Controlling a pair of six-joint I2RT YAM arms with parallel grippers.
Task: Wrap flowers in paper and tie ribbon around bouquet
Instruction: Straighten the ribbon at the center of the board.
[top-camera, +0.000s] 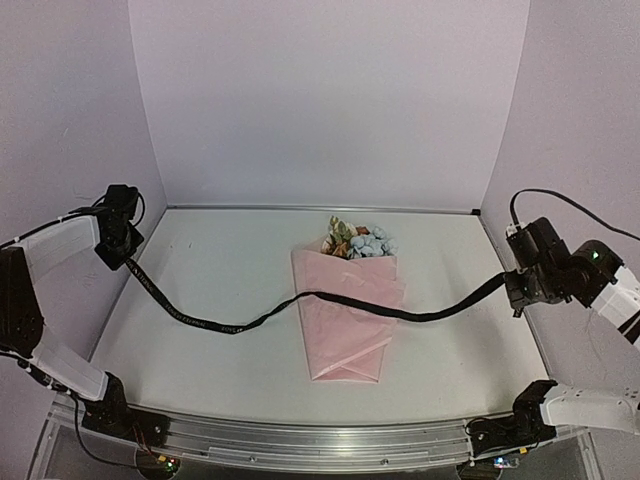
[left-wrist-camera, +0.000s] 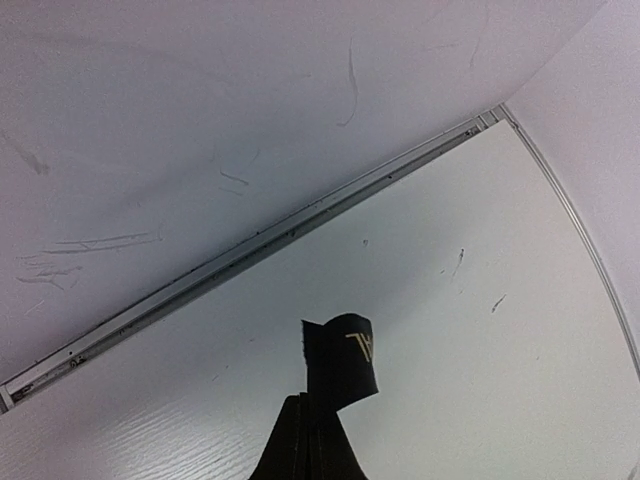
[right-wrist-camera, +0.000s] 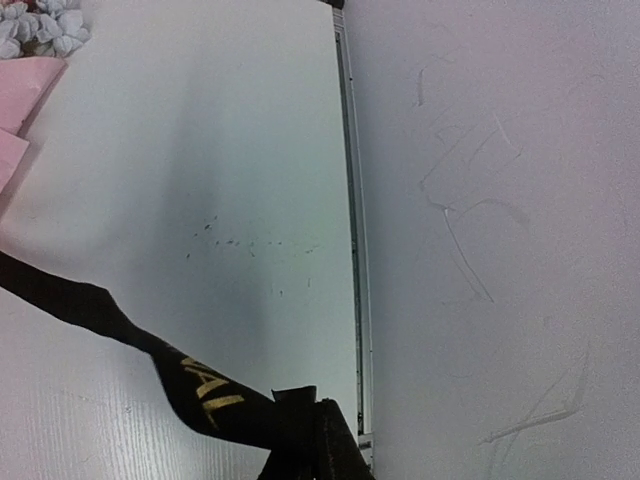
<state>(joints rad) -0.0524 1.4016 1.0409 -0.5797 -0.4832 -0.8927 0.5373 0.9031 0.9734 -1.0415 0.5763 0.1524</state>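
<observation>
The ribbon (top-camera: 240, 323) runs across the table (top-camera: 200, 380) from side to side, lying over the middle of the bouquet (top-camera: 345, 340) — a pink paper cone with its flowers (top-camera: 362, 241) at the far end. The left gripper (top-camera: 128, 258) is clamped on one ribbon end near the left wall, and the right gripper (top-camera: 513, 287) on the other end near the right wall — both raised off the table.

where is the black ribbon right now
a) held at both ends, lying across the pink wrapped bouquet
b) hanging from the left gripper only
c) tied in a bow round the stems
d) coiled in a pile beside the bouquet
A: the ribbon is pinched at one end by the left gripper and at the other by the right gripper, and its middle crosses over the bouquet.
</observation>
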